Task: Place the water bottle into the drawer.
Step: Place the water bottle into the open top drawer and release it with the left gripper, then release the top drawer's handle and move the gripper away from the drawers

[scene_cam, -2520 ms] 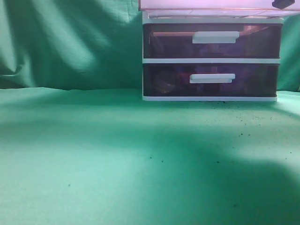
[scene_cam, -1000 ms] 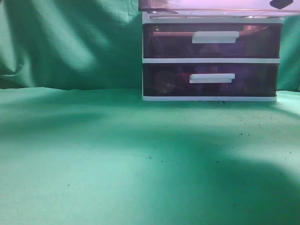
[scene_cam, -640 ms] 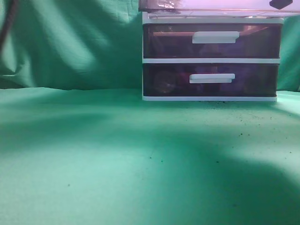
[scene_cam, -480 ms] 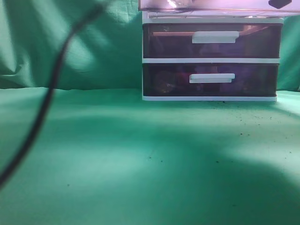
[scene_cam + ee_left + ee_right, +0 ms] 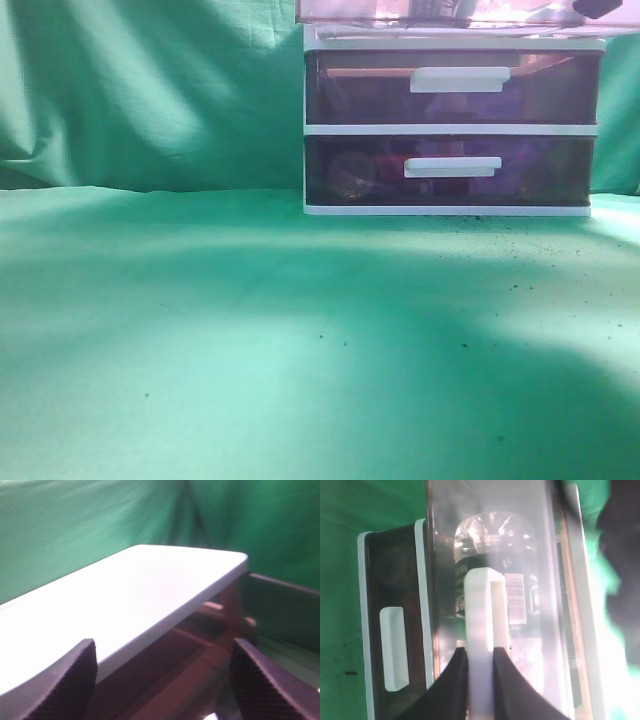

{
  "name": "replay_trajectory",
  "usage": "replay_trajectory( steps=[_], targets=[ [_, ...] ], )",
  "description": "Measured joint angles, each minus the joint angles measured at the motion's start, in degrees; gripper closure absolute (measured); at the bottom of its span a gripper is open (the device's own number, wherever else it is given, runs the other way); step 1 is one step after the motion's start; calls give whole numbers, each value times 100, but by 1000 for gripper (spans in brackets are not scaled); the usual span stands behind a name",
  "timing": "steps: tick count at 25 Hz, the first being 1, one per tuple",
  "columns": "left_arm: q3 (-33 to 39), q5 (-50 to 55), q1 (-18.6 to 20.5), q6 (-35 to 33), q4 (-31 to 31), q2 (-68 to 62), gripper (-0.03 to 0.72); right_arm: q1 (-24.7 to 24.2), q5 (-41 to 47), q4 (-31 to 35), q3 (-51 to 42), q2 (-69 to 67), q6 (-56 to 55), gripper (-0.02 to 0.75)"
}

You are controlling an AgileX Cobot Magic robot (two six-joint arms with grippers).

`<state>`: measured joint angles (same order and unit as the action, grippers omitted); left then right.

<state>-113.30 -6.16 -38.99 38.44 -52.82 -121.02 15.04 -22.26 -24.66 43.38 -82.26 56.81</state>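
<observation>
The right gripper (image 5: 479,690) has its fingers (image 5: 452,685) clamped on the white handle (image 5: 480,630) of the drawer (image 5: 540,580), one dark finger on each side of the bar at the bottom centre of the right wrist frame. That pinch gives it hold enough to slide the drawer along its frame, and I judge it is there either to keep the drawer out or to push it home.

The bottle (image 5: 495,565) lies inside the drawer, seen through the translucent front: a dark body with a barcode label and crinkled clear plastic toward the top of the frame. So the placing looks done, and closing may be what remains.

In the exterior view only the lower edge of the drawer (image 5: 450,12) shows, at the top right, jutting forward over the unit (image 5: 450,128); the two lower drawers (image 5: 450,165) are shut, with dim reddish contents I cannot identify.

The left gripper (image 5: 162,690) hangs near the unit's white top (image 5: 150,595), its fingers (image 5: 60,680) well apart and holding nothing, out of the right arm's way. The green surface (image 5: 250,340) in front is lit unevenly.
</observation>
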Motion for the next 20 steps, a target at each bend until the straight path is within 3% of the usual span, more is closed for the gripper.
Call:
replay_trajectory(
  steps=[3, 5, 9, 12, 15, 20],
  targets=[
    [-5, 1578, -129, 107, 90, 492, 315, 0, 0, 24, 0, 0, 197, 640],
    [-5, 2644, -203, 20, 501, 880, 524, 0, -35, 74, 0, 0, 408, 640],
    [-14, 4615, -401, -1225, 1207, 1680, 688, 0, -114, 276, -9, -11, 690, 640],
    [-19, 5742, -507, -2134, 1781, 2295, 688, 13, -129, 430, 30, -36, 828, 640],
    [134, 6235, -529, -2665, 2401, 2995, 688, 10, -77, 614, 316, -193, 1067, 640],
    [1565, 5965, -529, -2788, 2781, 4619, 688, -189, 204, 649, 1366, -892, 1197, 640]
  ],
)
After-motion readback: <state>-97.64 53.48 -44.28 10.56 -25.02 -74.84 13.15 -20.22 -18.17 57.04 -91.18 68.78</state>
